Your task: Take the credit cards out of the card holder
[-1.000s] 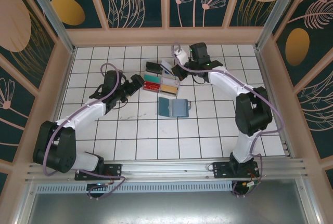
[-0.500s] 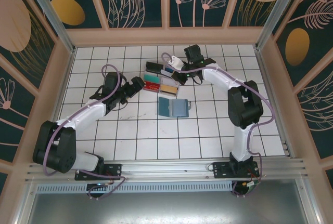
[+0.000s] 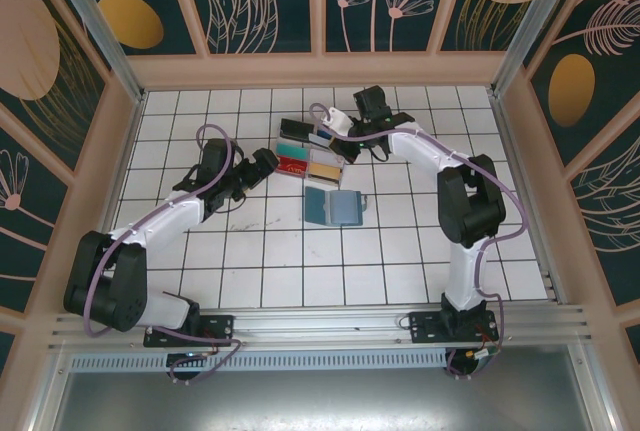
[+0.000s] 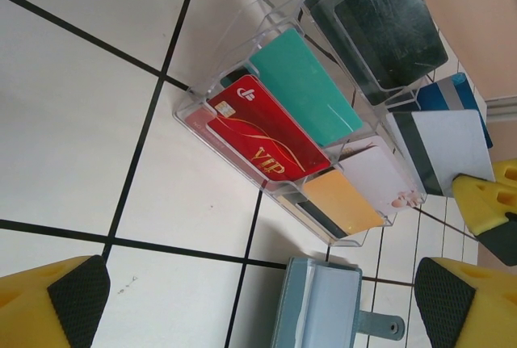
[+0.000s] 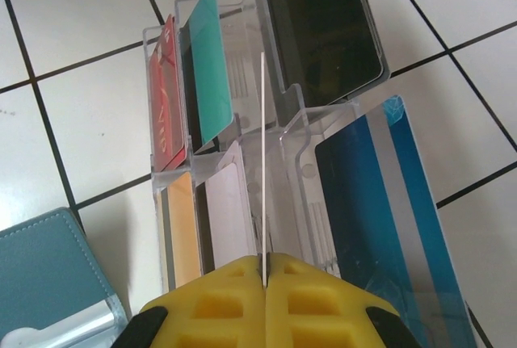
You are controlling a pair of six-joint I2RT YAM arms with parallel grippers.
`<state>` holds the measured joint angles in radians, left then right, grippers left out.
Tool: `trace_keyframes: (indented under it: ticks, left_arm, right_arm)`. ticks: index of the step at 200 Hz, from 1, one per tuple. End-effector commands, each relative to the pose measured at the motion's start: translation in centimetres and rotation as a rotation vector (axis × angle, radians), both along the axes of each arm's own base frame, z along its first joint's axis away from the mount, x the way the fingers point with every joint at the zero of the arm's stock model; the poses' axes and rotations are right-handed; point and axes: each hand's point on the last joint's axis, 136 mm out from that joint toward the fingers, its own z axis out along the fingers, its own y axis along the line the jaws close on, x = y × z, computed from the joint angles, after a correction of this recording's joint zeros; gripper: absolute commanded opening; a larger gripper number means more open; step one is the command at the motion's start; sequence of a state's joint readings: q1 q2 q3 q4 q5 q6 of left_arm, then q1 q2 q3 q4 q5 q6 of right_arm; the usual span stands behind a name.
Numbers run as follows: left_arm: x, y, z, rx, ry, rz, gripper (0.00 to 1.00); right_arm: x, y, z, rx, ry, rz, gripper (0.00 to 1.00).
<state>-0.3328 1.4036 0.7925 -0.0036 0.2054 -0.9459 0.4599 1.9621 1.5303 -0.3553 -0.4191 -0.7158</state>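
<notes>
The right pincer [image 5: 263, 266] was squeezed shut on a thin pale card [image 5: 263, 162]. It held the card by one end, standing on its edge, so from the wrist it looked like a thin line. The card's far end hung over the clear tray [image 5: 242, 49], close above a wall between two slots.

Here is what I think could go wrong. The fingers had only a small bit of the card. If the card came down on the wall and not in a slot, it could bend, twist in the fingers or pop out. It could also push the light tray along the table [image 5: 73, 65]. The slot just left of the fingers already had a white card [image 5: 179, 235] in it, so the pale card could catch on that one.

The card holder [image 5: 48, 275] lay just left of the right pincer and a bit behind its tips. It was open and flat on the table. I could not tell if any card was left inside. Just right of the fingers, the blue card [image 5: 388, 203] leaned in a clear slot. Farther out on the left stood the red card [image 5: 167, 98] and a green card [image 5: 212, 65]. Farthest ahead was a black card [image 5: 319, 25].

The left pincer [image 4: 262, 299] was wide open and held nothing. It hung near the tray's other side, with the card holder close by. If it moved in, it could bump the tray.
</notes>
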Motion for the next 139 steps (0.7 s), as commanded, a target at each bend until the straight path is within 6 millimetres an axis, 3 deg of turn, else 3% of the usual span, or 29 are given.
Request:
trace_keyframes:
  ticks: [1,29,64,94,139]
  left_arm:
    - [-0.1,-0.1,-0.7,0.003,0.008,-0.019,0.99]
    - [-0.1,-0.1,-0.7,0.000,0.006,-0.019,0.99]
    - [-0.2,-0.2,-0.9,-0.001,0.011,-0.021,0.99]
    - [-0.2,-0.3,-1.1,-0.004,0.014,-0.026,0.99]
    - [-0.2,-0.2,-1.1,-0.002,0.016,-0.026,0.99]
  right_arm:
    - [0.1,0.6,3.7,0.078,-0.081,0.003,0.00]
    - [-1.4,0.9,4.4,0.099,-0.066,0.053,0.00]
    - [-3.5,0.7,1.2,0.036,0.034,0.103,0.00]
    - [-3.4,0.1,-1.6,-0.042,0.069,0.074,0.00]
    - [-2.5,-0.7,-2.6,-0.081,0.053,0.040,0.00]
